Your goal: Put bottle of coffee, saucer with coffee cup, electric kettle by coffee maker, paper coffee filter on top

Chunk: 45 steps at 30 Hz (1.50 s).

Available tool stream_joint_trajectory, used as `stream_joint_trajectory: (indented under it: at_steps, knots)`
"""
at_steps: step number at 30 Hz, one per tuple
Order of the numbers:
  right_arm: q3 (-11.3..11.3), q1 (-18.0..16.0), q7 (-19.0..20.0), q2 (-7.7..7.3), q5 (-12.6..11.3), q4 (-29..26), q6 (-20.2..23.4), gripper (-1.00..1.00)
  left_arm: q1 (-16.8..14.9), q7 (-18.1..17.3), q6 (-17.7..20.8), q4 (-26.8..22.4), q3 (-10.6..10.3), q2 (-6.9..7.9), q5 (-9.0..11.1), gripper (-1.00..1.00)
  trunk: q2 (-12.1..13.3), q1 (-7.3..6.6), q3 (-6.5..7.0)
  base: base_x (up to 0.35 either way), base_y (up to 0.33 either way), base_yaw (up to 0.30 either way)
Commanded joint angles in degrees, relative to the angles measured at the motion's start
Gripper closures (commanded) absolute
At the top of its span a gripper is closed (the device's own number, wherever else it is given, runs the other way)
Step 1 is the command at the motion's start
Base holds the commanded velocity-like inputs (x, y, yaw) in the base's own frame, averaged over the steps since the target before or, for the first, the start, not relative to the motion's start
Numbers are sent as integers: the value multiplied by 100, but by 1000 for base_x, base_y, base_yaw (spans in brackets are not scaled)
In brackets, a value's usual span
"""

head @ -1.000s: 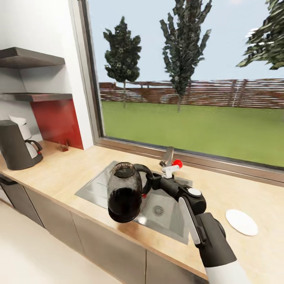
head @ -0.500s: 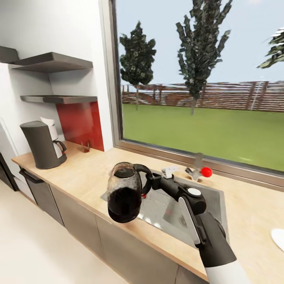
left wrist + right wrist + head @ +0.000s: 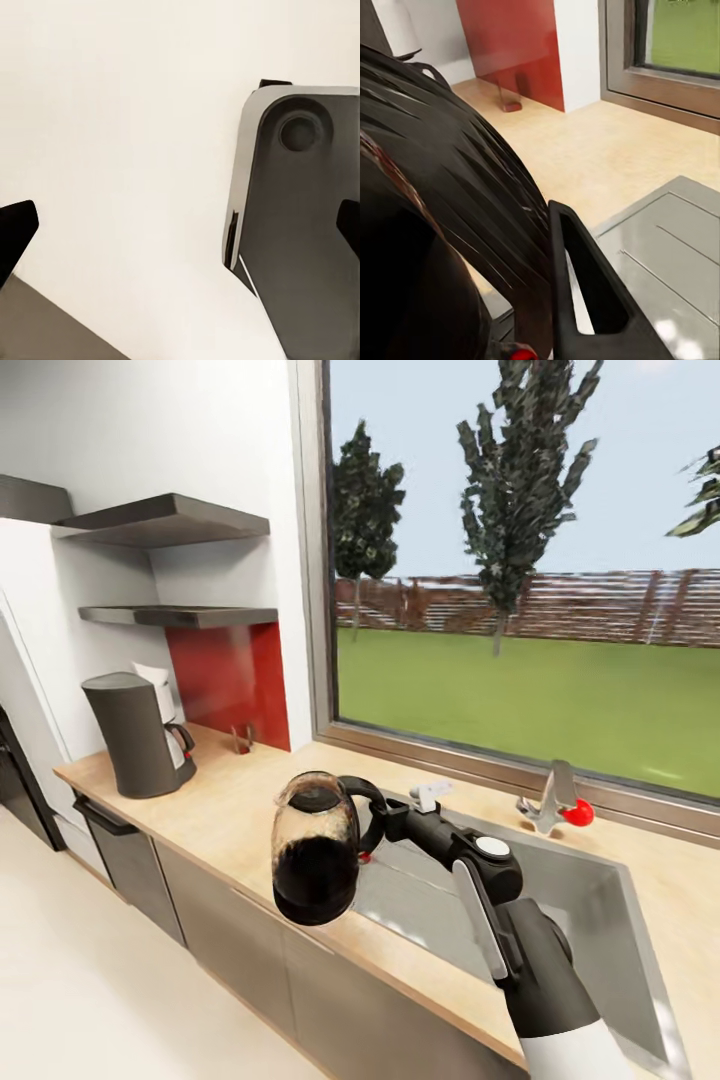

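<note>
Dark glass catches the window light as your right pincer (image 3: pixel 388 822) stays out of the bench's way, clamped on the handle of the electric kettle (image 3: pixel 316 850) and holding it in the air above the front edge of the bench (image 3: pixel 240 815), just at the near left corner of the steel sink (image 3: pixel 590 900). You see the kettle tilted, its lower half dark, its black handle toward three o'clock where the arm meets it. From the right wrist camera, the kettle's ribbed dark body (image 3: pixel 442 187) looms close, the handle loop (image 3: pixel 585 292) beside it, with pale wood bench and sink edge beyond.

At nine o'clock from the kettle, well apart, the coffee maker (image 3: pixel 135 735) stands upright on the bench below two grey wall shelves (image 3: pixel 165 520), a red splashback panel (image 3: pixel 232 680) just beside it. A tap with a red knob (image 3: pixel 560 810) rises behind the sink under the window.

Your left pincer (image 3: pixel 180 232) hangs over pale floor, its dark fingertips (image 3: pixel 16 232) set wide apart, holding nothing.
</note>
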Motion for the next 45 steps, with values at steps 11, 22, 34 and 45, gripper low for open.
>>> stream_joint_trajectory:
  at_steps: [11, 22, 34, 45]
  knots:
    - [-14, -2, -14, 3, -80, -6, 36, 100, 2, -1, -15, -11, 35, -2, -61, -100, -4, 3, 0, 38, 333, 0]
    - [-19, -3, -22, 4, -73, -5, 36, 100, 2, 0, -15, -11, 35, -2, -60, -100, -4, 3, 0, 61, 335, 0]
    - [-29, -2, -23, 3, -71, -6, 36, 100, 2, 0, -15, -11, 35, -2, -59, -100, -4, 3, 0, 3, 337, 0]
    - [-44, -2, -30, 7, -64, -5, 42, 100, 2, 0, -19, -11, 35, -2, -62, -100, -4, 3, 0, 18, 338, 0]
